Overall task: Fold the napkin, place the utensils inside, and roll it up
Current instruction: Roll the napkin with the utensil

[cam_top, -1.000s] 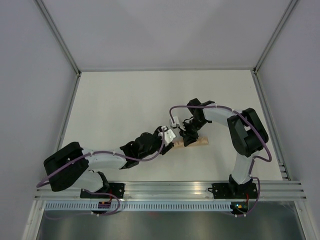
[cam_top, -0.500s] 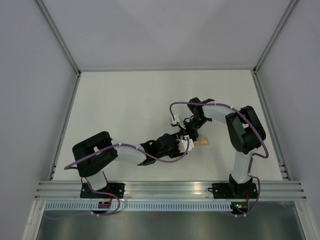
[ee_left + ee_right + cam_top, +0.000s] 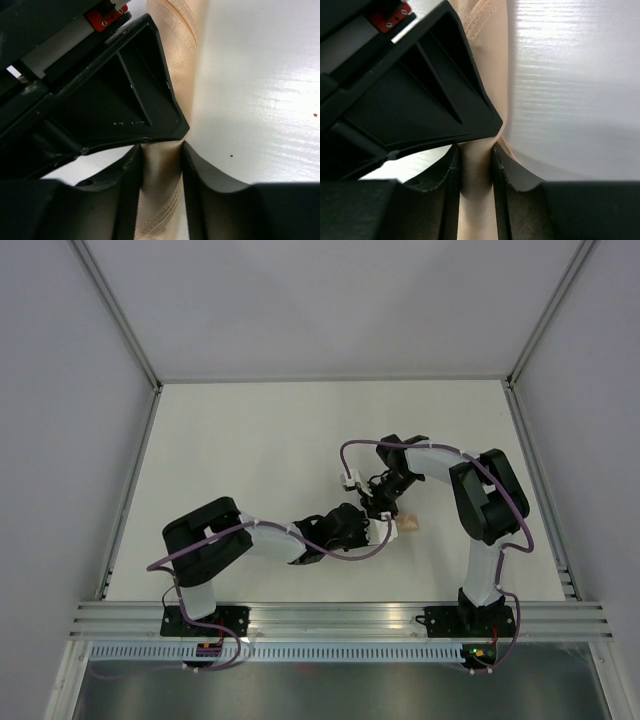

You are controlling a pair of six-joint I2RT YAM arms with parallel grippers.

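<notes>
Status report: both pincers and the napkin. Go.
Left pincer clamped on rolled napkin. Right pincer clamped on it too. Utensils out of sight. Nothing seen in the way.

White table (image 3: pixel 250 440) enclosed by plain grey walls (image 3: pixel 330 300), evenly lit

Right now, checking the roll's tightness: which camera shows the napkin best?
Left wrist: the napkin shows longest, hem seams clear, pinched between the fingers. Right wrist shows a shorter stretch; top external only a small tip.
</notes>
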